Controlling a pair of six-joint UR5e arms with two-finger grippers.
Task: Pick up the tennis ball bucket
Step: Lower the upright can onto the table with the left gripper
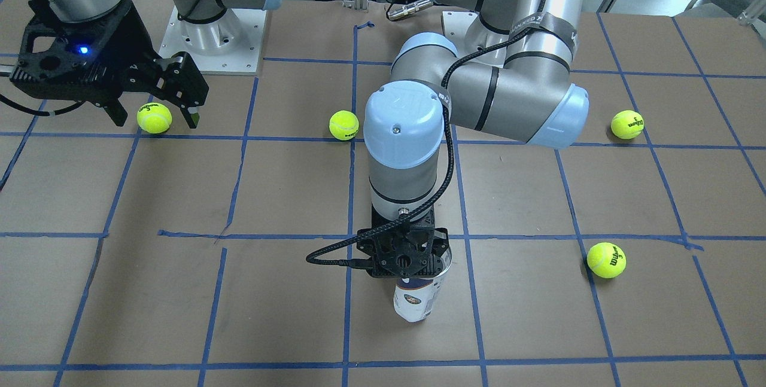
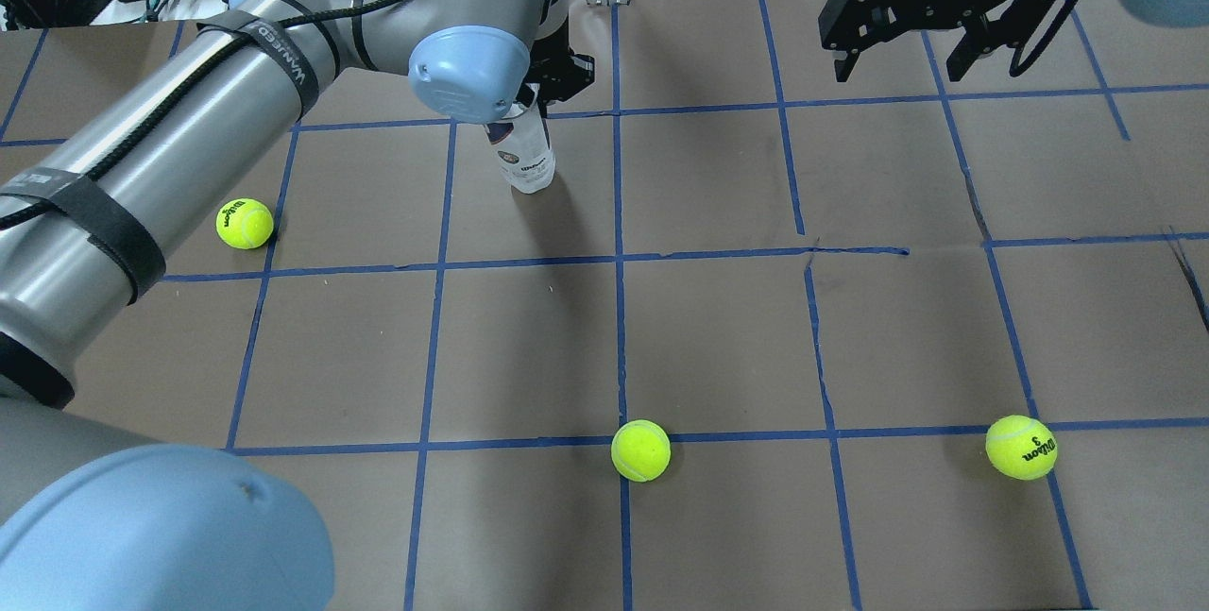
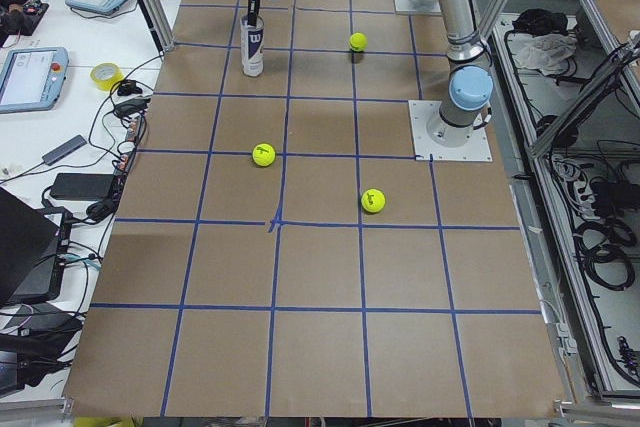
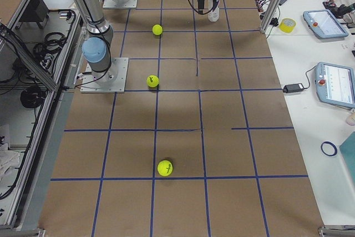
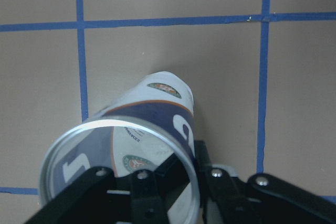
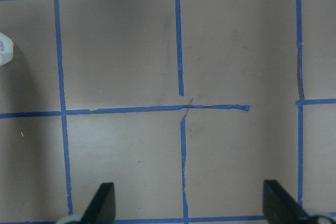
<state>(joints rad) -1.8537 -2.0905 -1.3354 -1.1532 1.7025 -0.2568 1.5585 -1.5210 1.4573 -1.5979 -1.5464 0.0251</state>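
Note:
The tennis ball bucket (image 1: 414,298) is a clear tube with a white and navy label. It stands upright and empty, with its open mouth up. My left gripper (image 1: 407,262) comes down on it from above and is shut on its rim. In the left wrist view one finger (image 5: 167,167) is inside the tube (image 5: 157,124) and the other is outside the wall. Its base is at or just above the table; I cannot tell which. The bucket also shows in the overhead view (image 2: 525,156). My right gripper (image 2: 902,68) is open and empty, far from the bucket.
Several yellow-green tennis balls lie loose on the brown, blue-taped table: one on my right side, one mid-table (image 1: 344,125), and two on my left side (image 1: 627,124) (image 1: 606,259). The arm bases stand at the robot's edge (image 1: 206,46).

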